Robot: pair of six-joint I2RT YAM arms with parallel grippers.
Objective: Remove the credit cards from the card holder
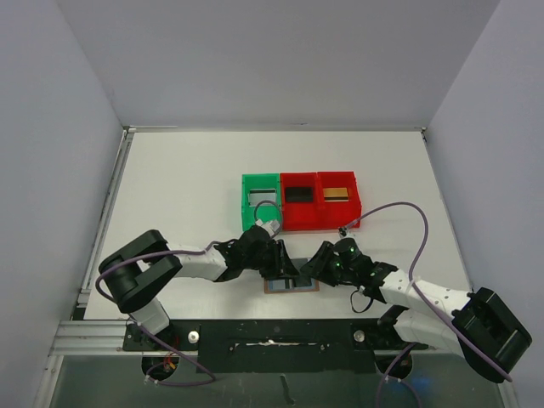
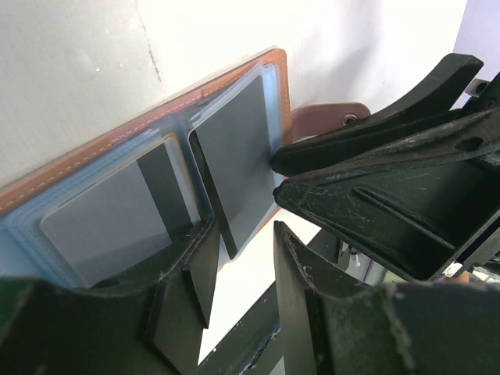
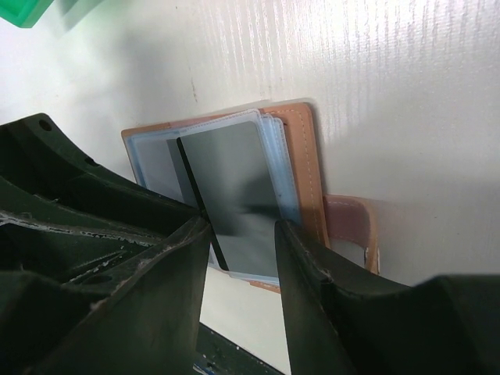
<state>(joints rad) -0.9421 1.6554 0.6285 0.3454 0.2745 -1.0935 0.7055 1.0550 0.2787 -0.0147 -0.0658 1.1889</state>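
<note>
Hovering over an open brown leather bifold card holder [image 2: 280, 78] at the lower centre of the overhead frame, the left pincer [image 2: 244, 242] stands about a quarter open. Its fingers straddle the bottom end of a dark grey rectangular card [image 2: 238, 152], with nothing visibly clamped. The right pincer [image 3: 241, 230], also partly open, has its tips at the holder's right-hand page beside the small brown strap tab [image 2: 328, 117], straddling the dark card. A silver-grey card [image 2: 105, 230] sits in the left pocket. A black card [image 1: 299, 194] and a gold-tan card [image 1: 337, 195] lie in two red plastic bins [image 1: 319, 223] at centre frame. Doing this step well likely means closing on the dark card's exposed end only. The card would then be drawn along the pocket while the other arm holds the leather flat. From above, both arms hide most of the holder. Whether the dark card is clear of its sleeve, or more cards lie beneath, cannot be made out.
</note>
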